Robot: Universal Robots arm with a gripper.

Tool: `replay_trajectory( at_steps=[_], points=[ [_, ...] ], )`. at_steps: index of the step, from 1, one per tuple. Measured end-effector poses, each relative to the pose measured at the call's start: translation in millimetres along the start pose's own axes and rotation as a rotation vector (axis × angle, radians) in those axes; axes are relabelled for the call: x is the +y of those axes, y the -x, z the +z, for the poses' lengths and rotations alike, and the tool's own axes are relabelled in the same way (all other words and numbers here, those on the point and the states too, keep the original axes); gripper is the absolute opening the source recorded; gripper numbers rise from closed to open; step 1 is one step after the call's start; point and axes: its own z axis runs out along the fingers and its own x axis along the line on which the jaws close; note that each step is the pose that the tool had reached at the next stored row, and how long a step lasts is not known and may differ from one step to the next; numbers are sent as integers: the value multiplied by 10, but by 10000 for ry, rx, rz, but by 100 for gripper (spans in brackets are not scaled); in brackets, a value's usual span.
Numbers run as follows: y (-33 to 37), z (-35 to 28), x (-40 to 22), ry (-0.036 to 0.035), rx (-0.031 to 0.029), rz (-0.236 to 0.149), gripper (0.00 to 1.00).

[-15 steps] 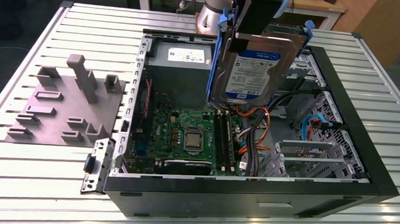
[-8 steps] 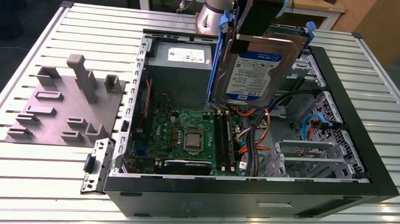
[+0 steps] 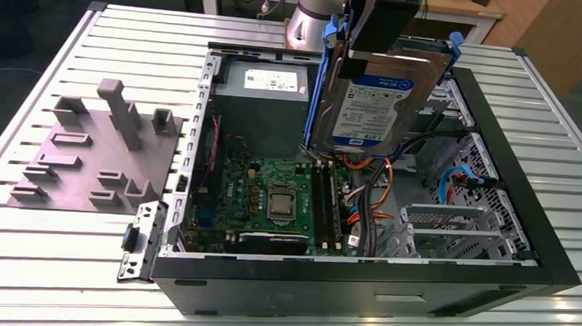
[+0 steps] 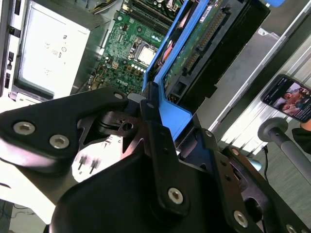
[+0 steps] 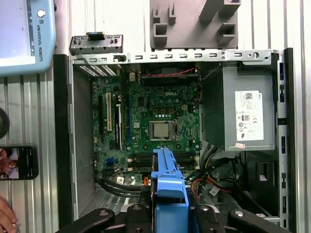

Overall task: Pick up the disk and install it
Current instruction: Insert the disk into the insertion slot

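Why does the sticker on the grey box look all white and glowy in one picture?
Second wrist view: glare washes that sticker to blank white. First wrist view: the same sticker is evenly lit, its print marks visible. Exterior view: the disk, held in the tool, shows its label without glare.

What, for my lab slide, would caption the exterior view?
Gripper holding the flat silver disk in its blue plastic carrier above the open black metal computer case.
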Motion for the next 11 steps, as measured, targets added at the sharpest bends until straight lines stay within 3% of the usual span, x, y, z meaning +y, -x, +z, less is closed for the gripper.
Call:
replay_trajectory(
  at_steps=[11],
  points=[
    [-7,0,-3,0,0,-2,36]
  ],
)
